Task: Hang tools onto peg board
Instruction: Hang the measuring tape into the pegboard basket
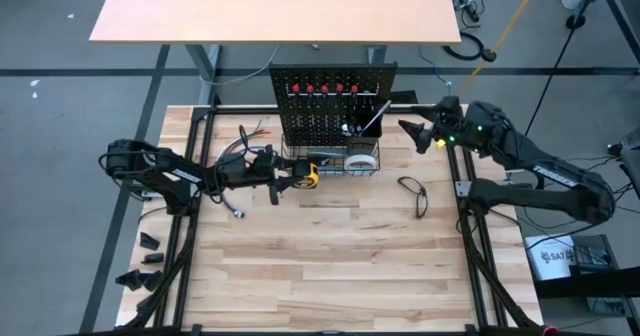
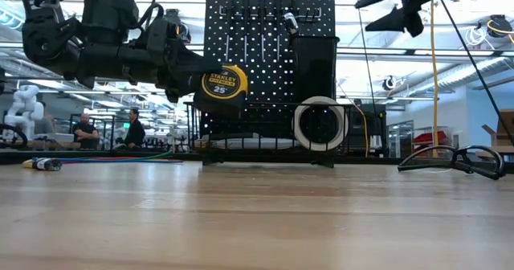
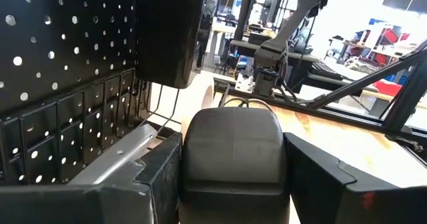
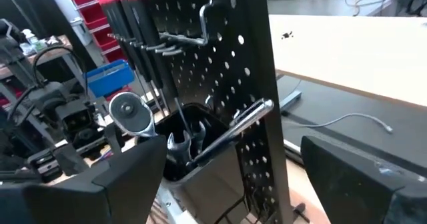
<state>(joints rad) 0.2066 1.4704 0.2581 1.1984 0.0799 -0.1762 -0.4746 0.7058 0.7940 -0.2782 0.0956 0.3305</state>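
The black peg board stands upright at the table's far middle. Red-handled screwdrivers hang along its top. Silver tools stick out of its cup holder, and a white tape roll stands in the wire basket at its base. My left gripper is shut on the yellow-black tape measure, in the air just in front of the board's left part. My right gripper hangs open, high up and to the right of the board, with nothing between its fingers. My left gripper pinches the tape measure between its two fingers, one on each flat side, at the dark end that faces the wrist. The fingers come level from the table's left. The tape measure is upright, label toward the near edge, lifted clear of table and basket.
Safety glasses lie on the table to the right, near the right arm's base. A loose cable with a plug lies on the left. A light-coloured table stands behind the board. People sit far off in the room.
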